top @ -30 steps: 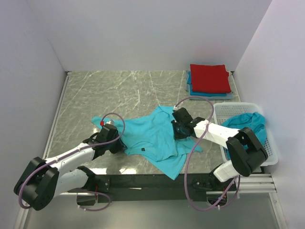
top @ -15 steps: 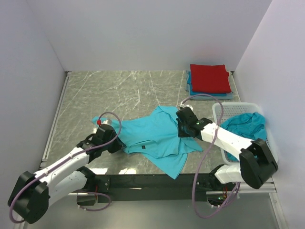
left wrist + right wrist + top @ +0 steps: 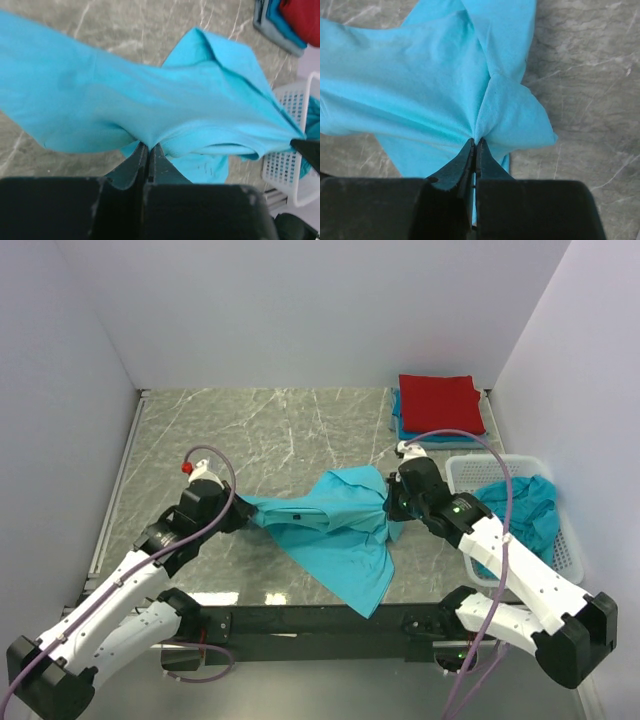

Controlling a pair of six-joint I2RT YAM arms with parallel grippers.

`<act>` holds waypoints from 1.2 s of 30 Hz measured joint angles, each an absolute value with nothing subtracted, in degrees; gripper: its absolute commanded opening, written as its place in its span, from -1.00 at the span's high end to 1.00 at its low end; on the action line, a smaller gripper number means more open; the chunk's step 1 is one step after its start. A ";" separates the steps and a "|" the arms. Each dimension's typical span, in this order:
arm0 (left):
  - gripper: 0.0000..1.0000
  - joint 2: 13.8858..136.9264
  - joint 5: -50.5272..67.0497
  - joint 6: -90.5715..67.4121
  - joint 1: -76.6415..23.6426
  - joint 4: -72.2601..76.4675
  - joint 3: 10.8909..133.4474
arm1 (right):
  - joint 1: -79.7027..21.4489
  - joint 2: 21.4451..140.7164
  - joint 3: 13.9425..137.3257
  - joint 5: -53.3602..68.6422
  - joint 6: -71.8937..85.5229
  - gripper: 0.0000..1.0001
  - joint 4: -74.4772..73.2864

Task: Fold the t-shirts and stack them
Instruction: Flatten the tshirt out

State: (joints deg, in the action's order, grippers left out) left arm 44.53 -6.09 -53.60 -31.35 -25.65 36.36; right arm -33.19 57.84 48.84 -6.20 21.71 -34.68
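Note:
A turquoise t-shirt (image 3: pixel 330 525) hangs stretched between my two grippers above the middle of the table, its lower part drooping toward the near edge. My left gripper (image 3: pixel 243 510) is shut on its left end; the pinch shows in the left wrist view (image 3: pixel 148 146). My right gripper (image 3: pixel 390 502) is shut on its right end; the pinch shows in the right wrist view (image 3: pixel 475 142). A folded red t-shirt (image 3: pixel 440 403) lies on folded blue and teal ones (image 3: pixel 398 422) at the back right. Another turquoise t-shirt (image 3: pixel 520 505) lies crumpled in the basket.
A white lattice basket (image 3: pixel 470 472) stands at the right edge of the grey marble table (image 3: pixel 250 435). White walls close the back and both sides. A black rail (image 3: pixel 300 618) runs along the near edge.
Both grippers have risen and moved apart with the turquoise t-shirt, lifting it off the table and pulling it taut between them.

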 measured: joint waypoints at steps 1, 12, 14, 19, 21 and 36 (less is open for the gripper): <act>0.99 44.38 -6.94 -53.43 -31.35 -26.06 37.21 | -33.08 57.32 48.88 -5.58 21.39 1.00 -35.16; 0.99 45.12 -15.29 -49.98 -31.20 -24.91 46.70 | -29.56 57.10 57.10 1.30 20.34 1.00 -37.74; 0.99 49.04 -15.03 -47.99 -29.08 -23.09 50.30 | -26.11 59.83 61.78 3.57 19.79 1.00 -37.34; 0.99 66.06 -3.99 -44.58 -14.98 -14.92 65.56 | -18.26 72.05 79.50 10.68 16.93 1.00 -34.11; 0.99 74.59 1.56 -42.89 -11.42 -13.89 75.42 | -17.21 78.28 89.82 12.47 15.53 1.00 -34.41; 0.99 84.84 24.34 -36.36 -3.07 -11.20 108.09 | -13.65 79.20 108.12 19.59 12.60 1.00 -28.25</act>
